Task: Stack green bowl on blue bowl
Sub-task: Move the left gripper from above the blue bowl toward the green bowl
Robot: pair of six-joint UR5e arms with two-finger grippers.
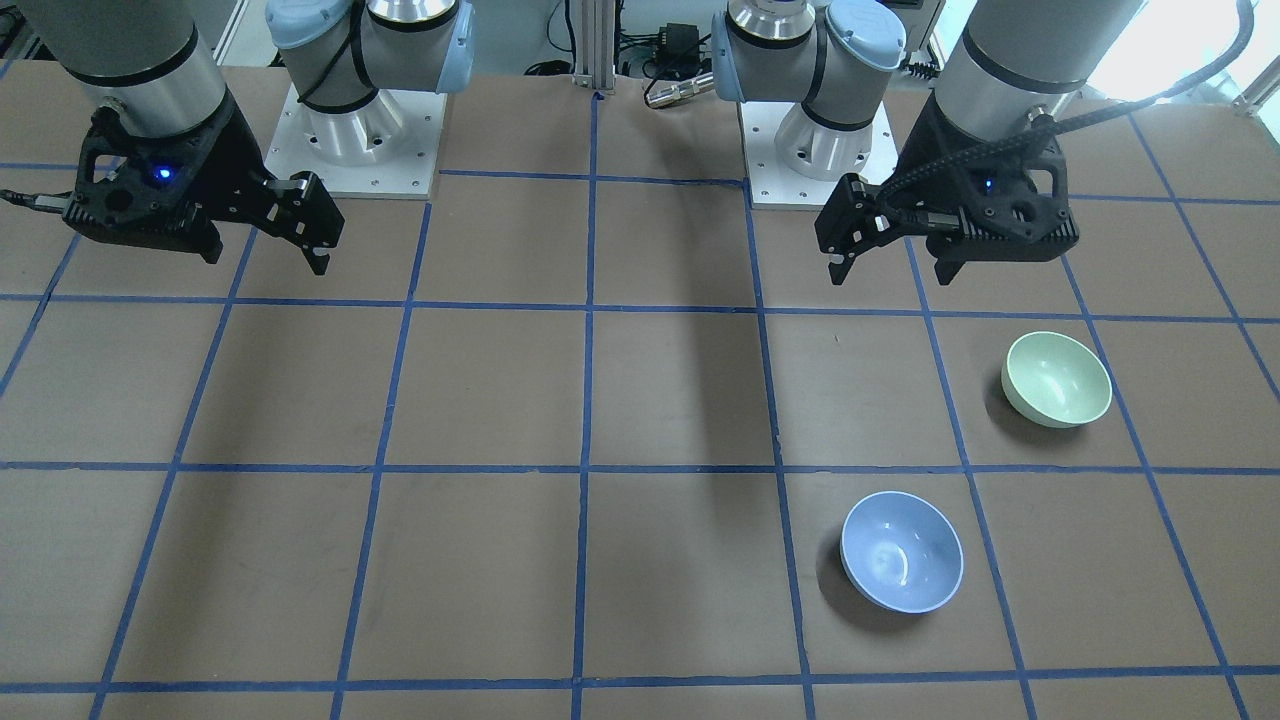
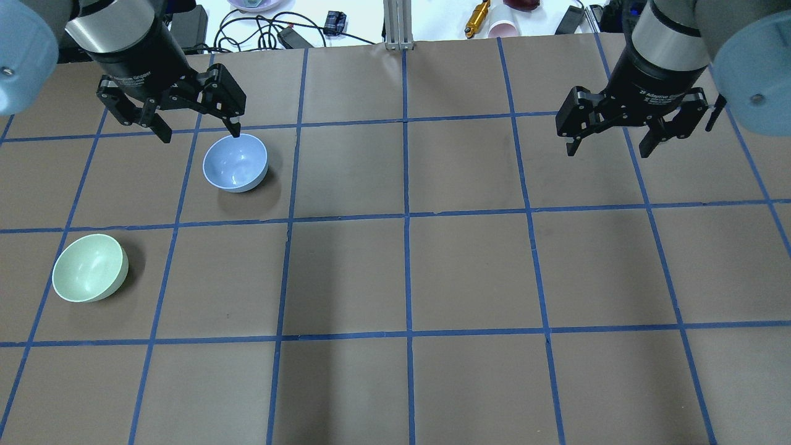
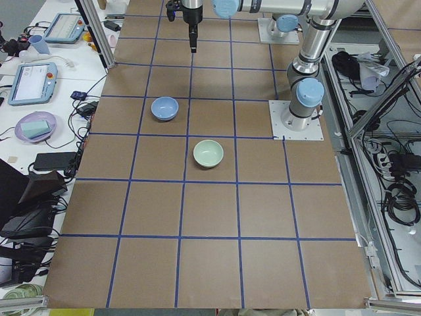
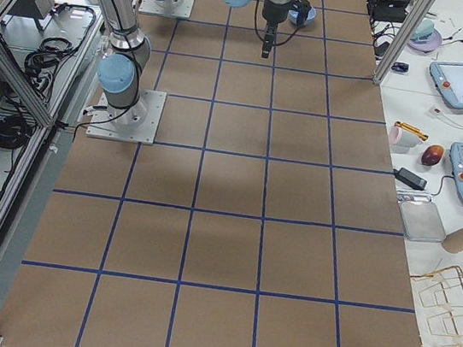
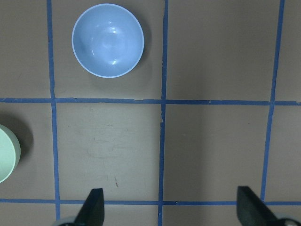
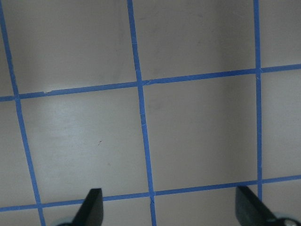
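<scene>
I am finding the green bowl sitting upright on the left half of the bench, inside one square of the blue tape grid. The blue bowl is sitting upright in the diagonally adjoining square, farther from the robot's base and to the right of the green one. The two are lying well apart, with a tape crossing between them, and neither rim is touching a line.

The left pincer is hanging above the bench with its fingers spread wide and gripping nothing. From overhead one fingertip is lining up with the blue bowl's far rim, but the wrist view is showing both bowls ahead of it and clear of the fingers. The green bowl is only just showing at that view's left edge.

The right pincer is hanging over the right half, likewise spread and holding nothing, with only bare paper and tape under it.

Open bench is showing around both bowls on every side, and the side view is showing several more squares running left of them.
</scene>
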